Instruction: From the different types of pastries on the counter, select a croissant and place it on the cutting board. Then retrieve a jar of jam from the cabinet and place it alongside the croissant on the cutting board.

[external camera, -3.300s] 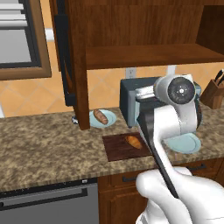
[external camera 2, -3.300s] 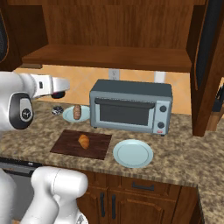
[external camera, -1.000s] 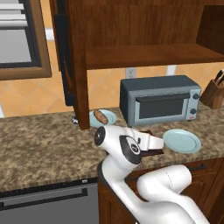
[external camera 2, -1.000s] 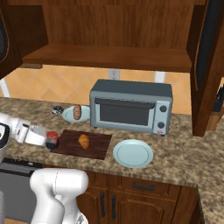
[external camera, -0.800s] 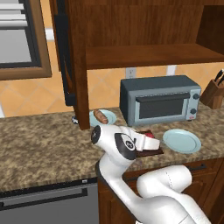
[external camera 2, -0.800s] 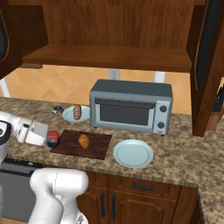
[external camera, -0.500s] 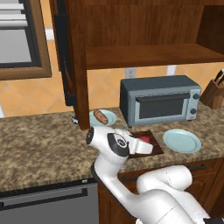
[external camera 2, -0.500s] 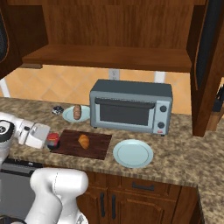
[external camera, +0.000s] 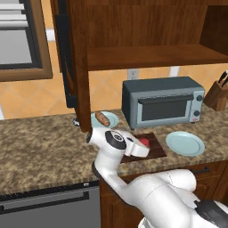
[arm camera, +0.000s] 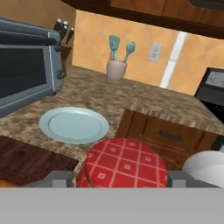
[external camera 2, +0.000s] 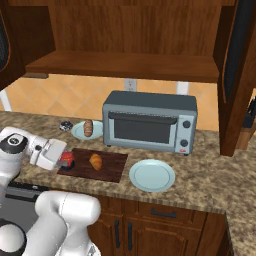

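the jar (external camera 2: 67, 159) is held clamped between the fingers of the gripper (external camera 2: 64, 160) at the left end of the board (external camera 2: 107, 168), just beside the croissant (external camera 2: 95, 161), though whether its base touches the wood cannot be told. in the hand view its red checked lid (arm camera: 125, 162) is seen between the two finger pads. the jar is judged small, rigid, smooth-sided and breakable, so it is best gripped across the body below the lid and set down gently.
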Available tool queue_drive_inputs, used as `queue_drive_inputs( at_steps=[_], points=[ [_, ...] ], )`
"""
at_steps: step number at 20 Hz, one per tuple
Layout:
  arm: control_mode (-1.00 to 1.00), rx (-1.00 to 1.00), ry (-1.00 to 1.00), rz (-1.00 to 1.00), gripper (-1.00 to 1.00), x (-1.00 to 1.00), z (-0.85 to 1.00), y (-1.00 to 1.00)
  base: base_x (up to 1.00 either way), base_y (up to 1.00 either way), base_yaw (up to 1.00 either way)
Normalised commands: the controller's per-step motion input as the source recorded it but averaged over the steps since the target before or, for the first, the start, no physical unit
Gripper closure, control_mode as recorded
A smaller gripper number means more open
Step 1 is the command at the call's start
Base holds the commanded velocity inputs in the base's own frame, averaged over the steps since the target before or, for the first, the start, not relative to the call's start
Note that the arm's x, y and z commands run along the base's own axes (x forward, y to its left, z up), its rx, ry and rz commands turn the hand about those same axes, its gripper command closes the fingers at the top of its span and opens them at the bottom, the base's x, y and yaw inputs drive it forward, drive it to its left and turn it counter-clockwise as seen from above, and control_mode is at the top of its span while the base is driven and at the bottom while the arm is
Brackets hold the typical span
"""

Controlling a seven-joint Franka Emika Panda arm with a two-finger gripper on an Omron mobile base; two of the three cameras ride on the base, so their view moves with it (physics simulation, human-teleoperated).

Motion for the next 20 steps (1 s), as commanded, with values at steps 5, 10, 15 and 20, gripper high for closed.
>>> queue_drive_inputs(
  at_steps=[5,10,15,20],
  points=[
    [-1.00,0.00,-0.04,-0.13,1.00,0.37,-0.16,0.09,0.00,0.00,0.00],
    [-1.00,0.00,-0.02,-0.11,1.00,0.41,-0.30,0.21,0.00,0.00,0.00],
    [-1.00,0.00,-0.02,-0.11,1.00,0.50,-0.23,0.14,0.00,0.00,0.00],
    [-1.00,0.00,0.00,-0.08,1.00,0.46,-0.35,0.06,0.00,0.00,0.00]
  ],
)
